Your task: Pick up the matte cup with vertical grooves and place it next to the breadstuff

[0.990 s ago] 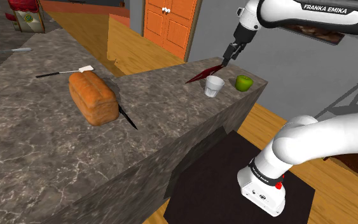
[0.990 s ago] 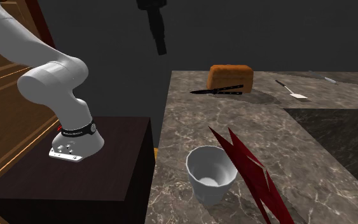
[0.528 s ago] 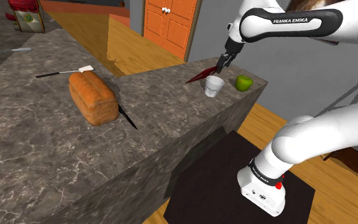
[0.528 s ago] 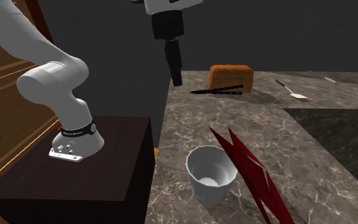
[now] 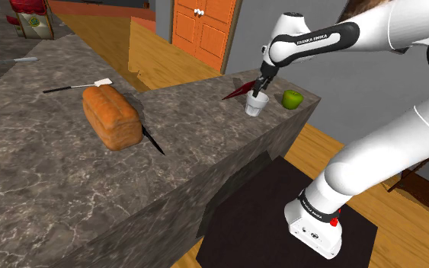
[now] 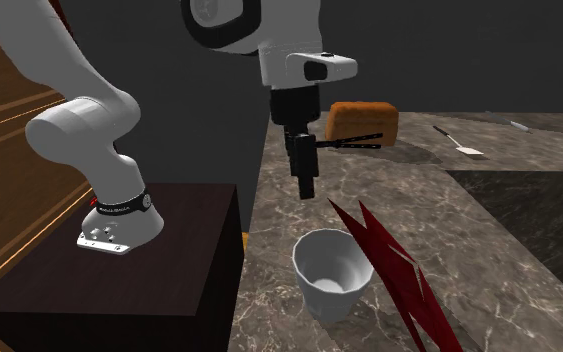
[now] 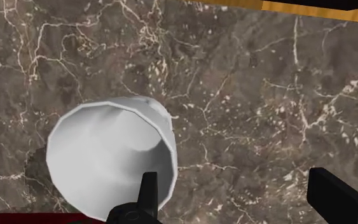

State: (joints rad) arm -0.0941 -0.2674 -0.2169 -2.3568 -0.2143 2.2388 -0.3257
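The white cup [image 5: 257, 103] stands upright near the counter's far corner, with a dark red pointed object [image 5: 242, 90] beside it. A brown bread loaf [image 5: 111, 116] lies well off toward the shoulder view's left. My black gripper [image 5: 261, 85] hangs open just above the cup. In the second exterior view the gripper [image 6: 307, 186] is above and behind the cup [image 6: 332, 272], with the loaf [image 6: 363, 120] far back. In the wrist view one finger [image 7: 149, 191] is over the cup's rim [image 7: 110, 156]; the other finger [image 7: 336, 191] is out over bare counter. Nothing is held.
A green apple [image 5: 292, 98] sits by the cup at the counter's corner. A black knife [image 5: 153, 140] lies beside the loaf and a spatula [image 5: 75, 86] behind it. The marble counter [image 5: 52, 175] drops off to the wooden floor and my dark stand [image 5: 281, 221].
My arm has swung in and lowered the open gripper from high above down to just over the cup. The cup, loaf and other objects have not moved.
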